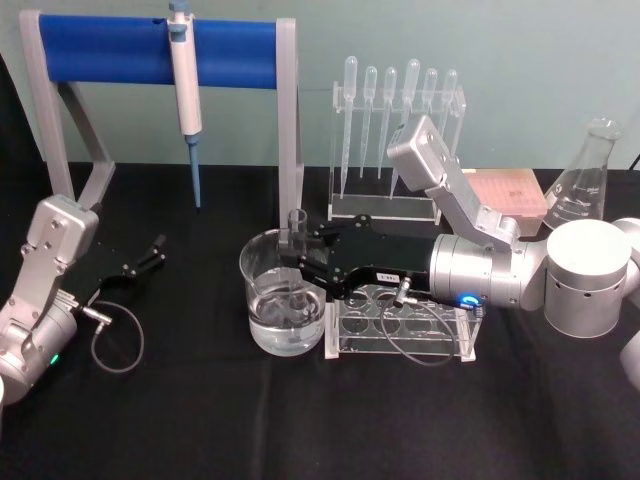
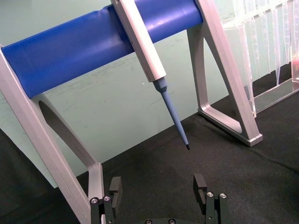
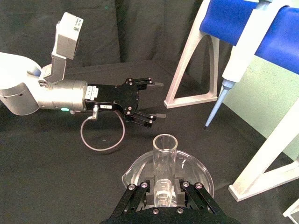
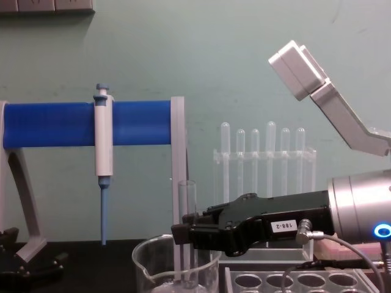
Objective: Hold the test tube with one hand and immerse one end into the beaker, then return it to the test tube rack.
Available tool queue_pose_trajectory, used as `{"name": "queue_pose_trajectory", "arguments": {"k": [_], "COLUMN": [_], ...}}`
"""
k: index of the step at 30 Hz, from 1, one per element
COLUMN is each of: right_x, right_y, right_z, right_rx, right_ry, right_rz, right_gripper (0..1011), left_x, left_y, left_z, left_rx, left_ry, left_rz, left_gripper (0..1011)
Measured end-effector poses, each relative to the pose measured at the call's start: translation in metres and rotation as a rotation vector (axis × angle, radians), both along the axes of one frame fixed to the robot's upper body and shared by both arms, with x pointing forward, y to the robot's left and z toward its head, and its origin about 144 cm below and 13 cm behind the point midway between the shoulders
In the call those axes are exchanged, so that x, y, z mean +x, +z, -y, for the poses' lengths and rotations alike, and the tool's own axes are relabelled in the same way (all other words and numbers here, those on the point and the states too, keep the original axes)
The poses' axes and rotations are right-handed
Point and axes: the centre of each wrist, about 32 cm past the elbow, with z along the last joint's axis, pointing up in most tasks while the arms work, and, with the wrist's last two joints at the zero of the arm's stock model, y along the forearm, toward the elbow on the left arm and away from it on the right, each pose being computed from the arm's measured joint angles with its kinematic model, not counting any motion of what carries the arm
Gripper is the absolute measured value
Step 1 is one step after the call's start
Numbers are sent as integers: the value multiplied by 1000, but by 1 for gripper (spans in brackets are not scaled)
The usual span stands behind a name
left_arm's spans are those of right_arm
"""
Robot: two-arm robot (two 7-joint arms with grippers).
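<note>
The test tube [image 1: 297, 228] stands upright with my right gripper [image 1: 301, 262] shut on its middle. Its lower end reaches down inside the beaker [image 1: 262, 268], which holds clear liquid, and its open rim stays above the beaker's rim. From the side, the test tube [image 4: 186, 204] drops past the right gripper [image 4: 183, 235] into the beaker [image 4: 146, 262]. The right wrist view looks down on the test tube [image 3: 164, 156] between the fingers [image 3: 140, 193], over the beaker [image 3: 196, 170]. My left gripper [image 1: 143, 260] rests open at the far left, also seen as the left gripper [image 2: 158, 187].
A clear tube rack [image 1: 400, 322] lies under my right wrist, just right of the beaker. Behind stand a rack of plastic pipettes [image 1: 395, 140], a pink box [image 1: 508, 190] and a conical flask [image 1: 585, 185]. A blue-bar stand [image 1: 150, 52] holds a pipettor [image 1: 186, 90] at back left.
</note>
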Motion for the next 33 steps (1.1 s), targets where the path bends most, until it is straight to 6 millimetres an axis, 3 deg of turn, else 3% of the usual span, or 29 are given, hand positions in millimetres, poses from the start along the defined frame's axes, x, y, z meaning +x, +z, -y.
{"name": "queue_pose_trajectory", "arguments": {"k": [33], "right_x": [0], "right_y": [0], "right_z": [0], "right_rx": [0], "right_ry": [0], "right_rz": [0], "right_gripper": [242], "left_x": [0], "left_y": [0], "left_z": [0], "left_rx": [0], "left_ry": [0], "left_rz": [0], "left_gripper": [1000]}}
